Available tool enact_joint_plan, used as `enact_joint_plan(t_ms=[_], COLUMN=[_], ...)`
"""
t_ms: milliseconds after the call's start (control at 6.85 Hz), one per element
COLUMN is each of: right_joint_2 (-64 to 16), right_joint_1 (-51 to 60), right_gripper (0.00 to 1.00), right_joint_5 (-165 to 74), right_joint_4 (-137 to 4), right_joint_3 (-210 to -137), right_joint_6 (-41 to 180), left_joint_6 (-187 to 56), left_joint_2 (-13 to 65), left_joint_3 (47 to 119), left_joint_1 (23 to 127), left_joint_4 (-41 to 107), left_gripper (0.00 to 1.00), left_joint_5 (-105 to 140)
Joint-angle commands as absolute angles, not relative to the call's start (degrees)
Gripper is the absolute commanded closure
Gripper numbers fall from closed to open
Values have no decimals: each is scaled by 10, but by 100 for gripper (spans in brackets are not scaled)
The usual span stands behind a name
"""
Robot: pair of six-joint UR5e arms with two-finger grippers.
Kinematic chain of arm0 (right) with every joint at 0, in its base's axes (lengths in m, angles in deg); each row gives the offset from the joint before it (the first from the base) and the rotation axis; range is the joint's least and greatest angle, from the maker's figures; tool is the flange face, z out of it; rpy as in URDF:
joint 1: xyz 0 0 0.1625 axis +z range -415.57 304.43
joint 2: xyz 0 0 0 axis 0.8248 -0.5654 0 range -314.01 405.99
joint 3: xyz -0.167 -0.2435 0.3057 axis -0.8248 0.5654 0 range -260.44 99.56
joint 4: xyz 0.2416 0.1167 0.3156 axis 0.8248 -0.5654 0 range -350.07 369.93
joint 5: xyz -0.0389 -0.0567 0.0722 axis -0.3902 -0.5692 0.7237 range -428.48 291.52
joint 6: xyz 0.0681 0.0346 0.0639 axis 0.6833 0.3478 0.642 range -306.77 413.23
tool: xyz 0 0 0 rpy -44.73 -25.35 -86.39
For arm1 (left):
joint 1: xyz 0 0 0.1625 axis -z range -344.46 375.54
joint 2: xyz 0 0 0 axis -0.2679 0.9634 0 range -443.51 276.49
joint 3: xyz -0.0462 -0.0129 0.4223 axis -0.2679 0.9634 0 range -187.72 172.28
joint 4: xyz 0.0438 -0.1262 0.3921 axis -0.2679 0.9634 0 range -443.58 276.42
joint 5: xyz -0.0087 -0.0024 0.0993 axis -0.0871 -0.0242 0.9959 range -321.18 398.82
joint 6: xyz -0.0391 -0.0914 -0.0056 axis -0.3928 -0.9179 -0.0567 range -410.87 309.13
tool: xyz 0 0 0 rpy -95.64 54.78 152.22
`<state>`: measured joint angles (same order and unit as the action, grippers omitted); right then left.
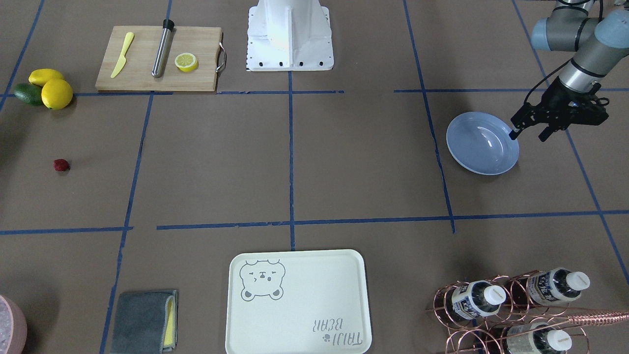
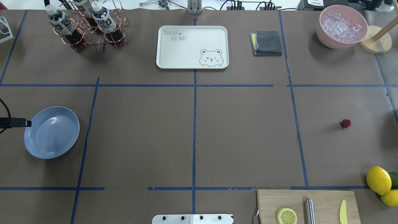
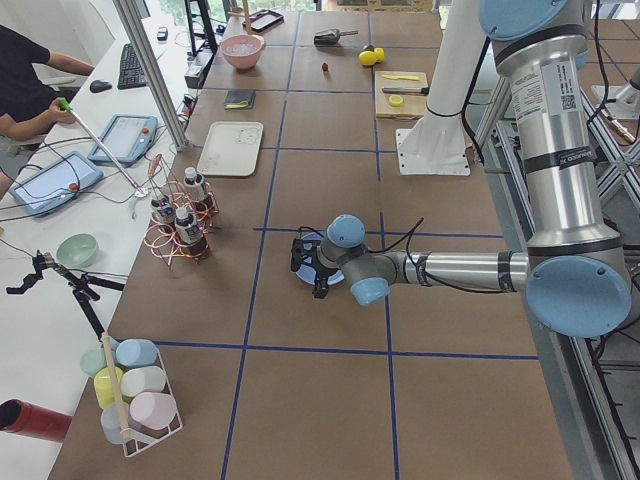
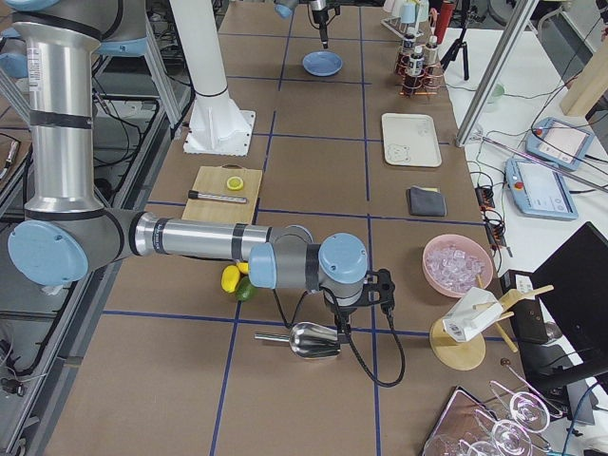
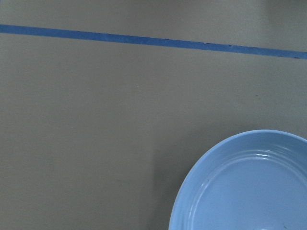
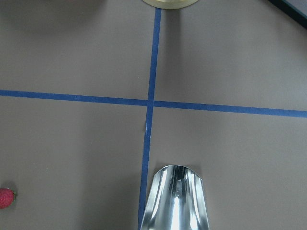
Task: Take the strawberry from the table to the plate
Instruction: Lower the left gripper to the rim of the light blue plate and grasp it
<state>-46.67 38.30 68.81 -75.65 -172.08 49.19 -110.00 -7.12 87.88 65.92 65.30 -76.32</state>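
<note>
The strawberry (image 1: 61,165) (image 2: 345,123), small and dark red, lies alone on the brown table (image 1: 344,162) far to the robot's right. It also shows at the lower left edge of the right wrist view (image 6: 5,197). The light blue plate (image 1: 481,147) (image 2: 53,133) (image 5: 240,191) sits empty at the robot's left. My left gripper (image 1: 528,134) hovers open at the plate's outer rim, one fingertip (image 2: 27,123) just over the edge. My right gripper (image 4: 353,306) hangs high near the lemons; it is open.
A metal scoop (image 6: 175,199) (image 4: 309,340) sits right below the right wrist. Nearby are lemons and an avocado (image 1: 46,88), a cutting board (image 1: 157,59) with knife, rod and lemon half, a bear tray (image 1: 297,302), a grey cloth (image 1: 145,319), a bottle rack (image 1: 511,305) and a pink ice bowl (image 2: 342,26).
</note>
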Motion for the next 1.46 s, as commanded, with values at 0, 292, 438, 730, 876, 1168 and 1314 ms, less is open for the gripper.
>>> enact_joint_plan(t_ms=[0, 292, 438, 730, 876, 1168, 1314], right_joint_2=[-465, -464, -464, -463, -463, -463, -463], right_joint_1=[383, 383, 383, 383, 383, 383, 383], right_gripper=[0, 0, 0, 0, 0, 0, 0], right_joint_5=[688, 688, 688, 688, 688, 688, 688], right_joint_4=[-757, -756, -756, -756, -756, -756, -756], right_joint_3=[-1721, -1722, -1722, -1722, -1722, -1722, -1722], right_joint_6=[492, 492, 492, 492, 492, 492, 492], left_joint_6=[-1102, -1103, -1103, -1102, -1102, -1102, -1102], left_joint_2=[-59, -48, -49, -49, -49, -50, -51], left_joint_3=[862, 849, 849, 848, 848, 847, 846], left_joint_1=[638, 634, 634, 633, 632, 631, 630], left_joint_4=[652, 651, 651, 651, 650, 650, 650], left_gripper=[16, 23, 29, 46, 46, 47, 48], left_joint_5=[-743, -743, -743, -742, -742, -742, -738])
